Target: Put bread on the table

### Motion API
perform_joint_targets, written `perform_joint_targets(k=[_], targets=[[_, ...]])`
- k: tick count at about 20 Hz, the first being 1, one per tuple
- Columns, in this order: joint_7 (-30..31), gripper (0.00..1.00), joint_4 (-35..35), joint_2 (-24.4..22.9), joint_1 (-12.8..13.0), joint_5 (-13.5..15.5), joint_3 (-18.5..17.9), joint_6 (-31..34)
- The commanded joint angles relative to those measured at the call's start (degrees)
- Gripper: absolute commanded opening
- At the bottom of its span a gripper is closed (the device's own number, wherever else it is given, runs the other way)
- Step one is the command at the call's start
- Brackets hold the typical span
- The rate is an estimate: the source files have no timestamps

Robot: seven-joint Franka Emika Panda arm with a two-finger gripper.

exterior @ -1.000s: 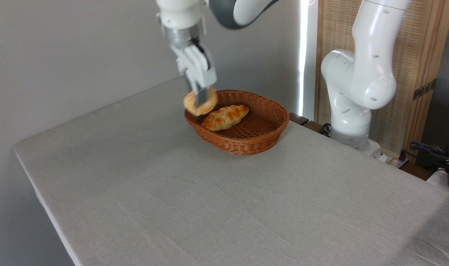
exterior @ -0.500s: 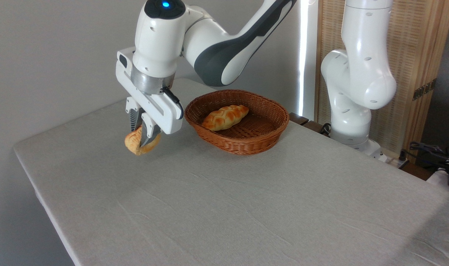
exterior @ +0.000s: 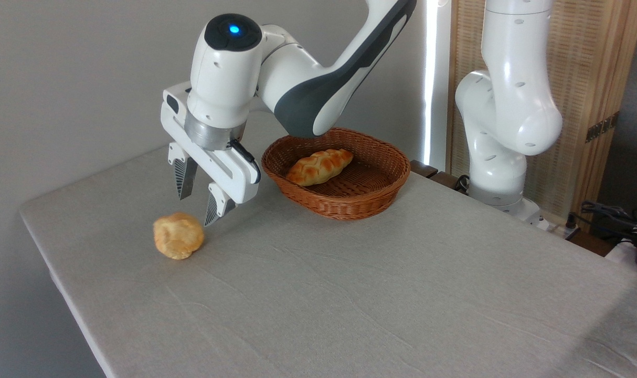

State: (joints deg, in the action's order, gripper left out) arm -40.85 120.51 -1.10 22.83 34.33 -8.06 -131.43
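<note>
Hand (exterior: 198, 206) seen spread apart, empty, just above bread (exterior: 178, 235). Bread lying on bench (exterior: 350, 294), left of basket (exterior: 344, 170). Placement judged done; retreat upward called for, bun left undisturbed.

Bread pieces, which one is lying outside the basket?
The small round bun, on the table cloth under the open pincer. The braided loaf sits in the basket.

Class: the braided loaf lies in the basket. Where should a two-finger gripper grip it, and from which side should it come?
Grip the braided loaf across its narrow middle, coming from above. It lies flat and long, running lower left to upper right, and the basket wall rings it, so a sideways approach looks blocked. The fingers should probably close across the short width.
</note>
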Motion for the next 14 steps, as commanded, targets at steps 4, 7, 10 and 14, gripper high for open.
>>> perform_joint_targets(k=[4,7,10,14], targets=[[-3.71,1.0,0.26,-0.65,0.03,-4.35,-2.49,0.56],[-3.27,1.0,-0.36,-2.06,-0.76,-8.21,-2.58,1.7],[-3.01,1.0,-7.18,-2.5,-5.23,-15.41,-0.57,14.83],[-2.83,1.0,-17.65,-2.15,-12.7,-26.39,4.52,28.49]])
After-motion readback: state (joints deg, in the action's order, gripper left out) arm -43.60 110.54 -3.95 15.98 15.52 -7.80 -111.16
